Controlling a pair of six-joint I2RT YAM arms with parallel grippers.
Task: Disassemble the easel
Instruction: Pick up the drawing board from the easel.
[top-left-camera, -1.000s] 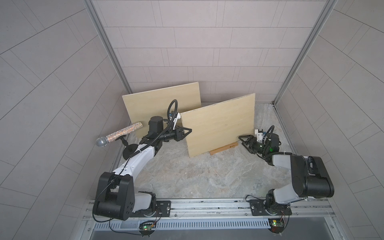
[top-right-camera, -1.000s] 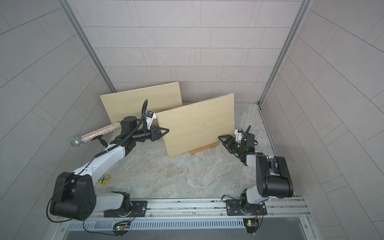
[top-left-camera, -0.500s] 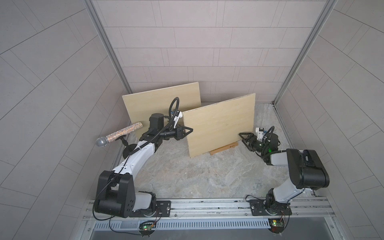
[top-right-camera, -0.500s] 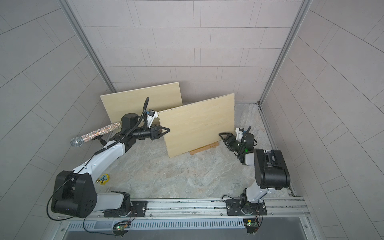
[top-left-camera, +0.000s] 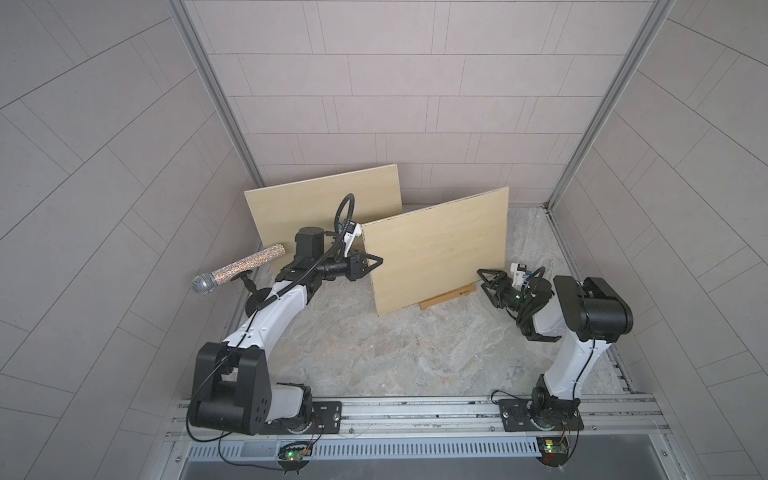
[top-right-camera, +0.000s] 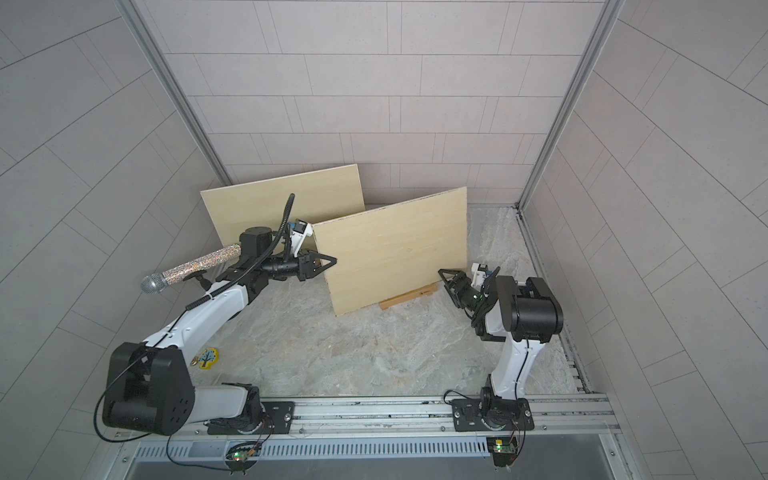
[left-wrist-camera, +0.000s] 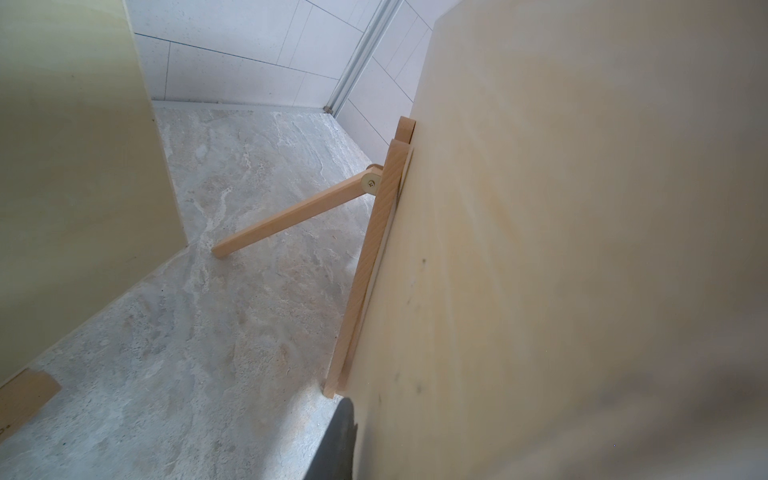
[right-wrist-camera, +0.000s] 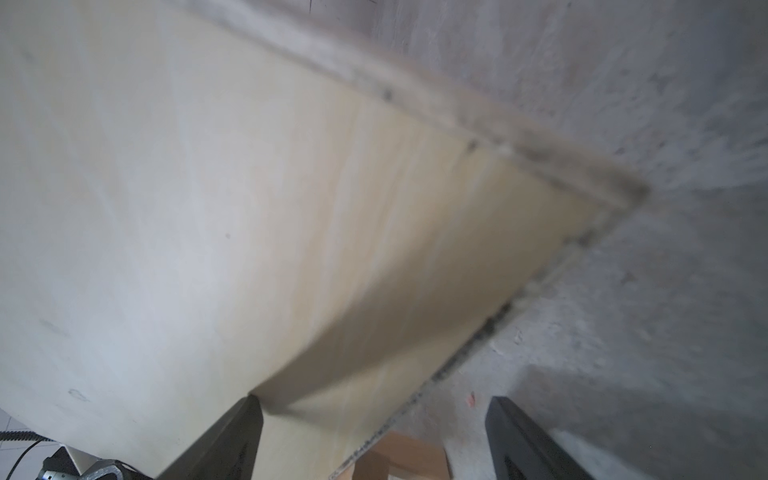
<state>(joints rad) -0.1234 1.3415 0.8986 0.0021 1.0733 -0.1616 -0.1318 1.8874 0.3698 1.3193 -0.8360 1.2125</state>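
Note:
The easel stands mid-floor with a pale plywood board (top-left-camera: 436, 245) (top-right-camera: 395, 245) resting on it. Only its wooden ledge (top-left-camera: 446, 297) (top-right-camera: 409, 298) shows below the board in both top views. The left wrist view shows its front leg (left-wrist-camera: 372, 270) against the board's back (left-wrist-camera: 561, 249) and its rear leg (left-wrist-camera: 291, 216) propped out on the floor. My left gripper (top-left-camera: 376, 264) (top-right-camera: 330, 264) is shut on the board's left edge; one dark finger (left-wrist-camera: 336, 440) lies on its back. My right gripper (top-left-camera: 487, 279) (top-right-camera: 448, 279) (right-wrist-camera: 374, 436) is open around the board's lower right corner (right-wrist-camera: 374, 415), its fingers (right-wrist-camera: 232, 440) apart from it.
A second plywood board (top-left-camera: 320, 208) (top-right-camera: 270, 199) leans on the back wall behind my left arm. A glittery microphone (top-left-camera: 237, 272) (top-right-camera: 191, 270) juts out on a stand at the left wall. A small sticker (top-right-camera: 207, 357) lies on the stone floor near the left base.
The right gripper's fingers have spread wider by the board's right edge and that arm's elbow has risen. The left gripper has stayed shut on the left edge. The board has not moved.

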